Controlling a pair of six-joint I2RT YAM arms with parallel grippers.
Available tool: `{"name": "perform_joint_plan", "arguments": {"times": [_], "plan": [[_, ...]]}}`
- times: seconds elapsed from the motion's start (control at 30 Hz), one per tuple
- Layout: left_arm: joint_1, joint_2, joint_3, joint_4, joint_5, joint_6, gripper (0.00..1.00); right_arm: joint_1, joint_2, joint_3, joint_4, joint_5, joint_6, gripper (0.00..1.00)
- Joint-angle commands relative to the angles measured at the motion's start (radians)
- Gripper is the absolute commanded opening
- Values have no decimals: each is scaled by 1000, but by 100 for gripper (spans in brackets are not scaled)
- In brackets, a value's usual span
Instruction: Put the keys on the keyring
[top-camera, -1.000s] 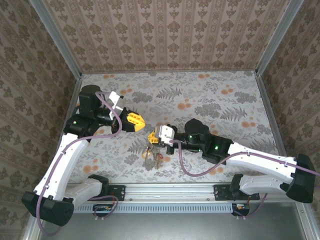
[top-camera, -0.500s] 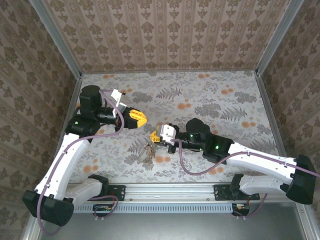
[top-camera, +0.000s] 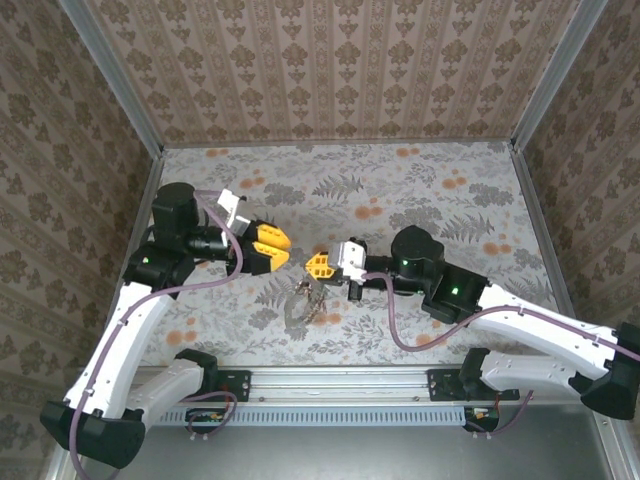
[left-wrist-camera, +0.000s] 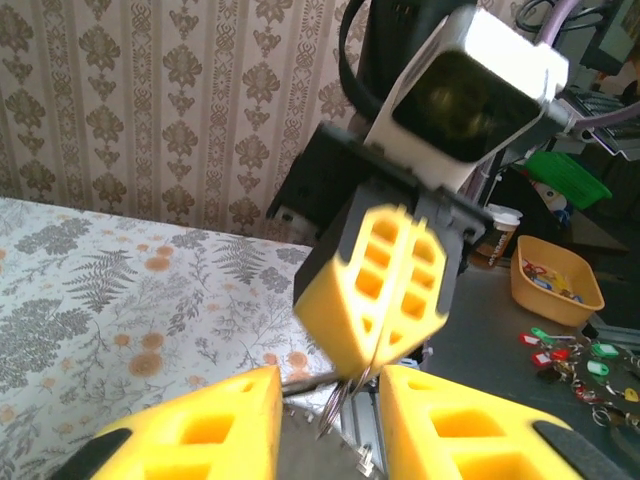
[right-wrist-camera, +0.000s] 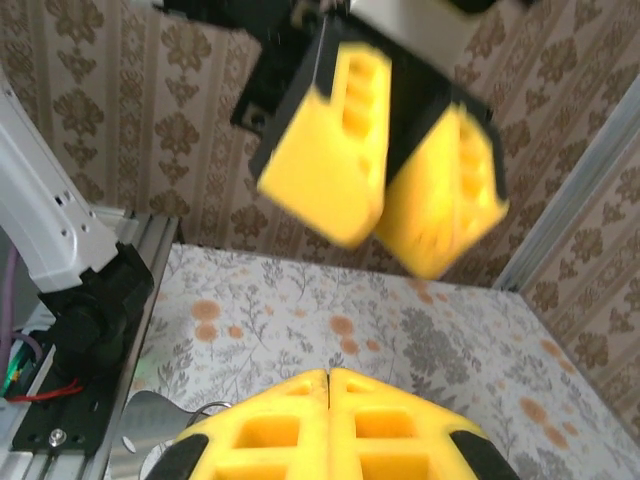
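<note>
Item 1: floral-patterned tabletop (top-camera: 420, 190).

Item 2: right gripper (top-camera: 310, 268), yellow blocky plastic fingers (right-wrist-camera: 290, 405) pressed together; a thin grey metal sliver shows at their tips in the left wrist view.

Item 3: dark grey-brown wire keyring (top-camera: 303, 300), just below the right gripper's tips and towards the arm bases. Its small keys (top-camera: 300, 313) are bunched, too small to sort.

Item 4: left gripper (top-camera: 284, 249), yellow fingers (left-wrist-camera: 210, 420) spread and holding nothing, just beside the right gripper and facing it tip to tip.

1. Keyring (top-camera: 299, 309): dark loop, hanging in the air, just below the right pincer (top-camera: 320, 268).
2. Keys (top-camera: 318, 296): small cluster at the ring; colours unclear.
3. Thin grey metal (left-wrist-camera: 336, 400) hangs from the closed pincer tips; key or ring unclear.
</note>
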Motion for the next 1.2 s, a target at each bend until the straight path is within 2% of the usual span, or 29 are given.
{"name": "perform_joint_plan", "arguments": {"times": [0.0,0.27,0.8,1.17], "plan": [[-7,-19,-16,-26,8,13,33,-15,-34,61,5,-77,-16,0],[-61,-22,2,-68,28,43,35,-49,-35,92,0,-142,9,0],[-167,46,64,-127,-49,116,36,-62,-47,84,21,-170,29,0],[-186,71,87,-142,-60,137,36,-65,-54,84,24,-176,35,0]]}}
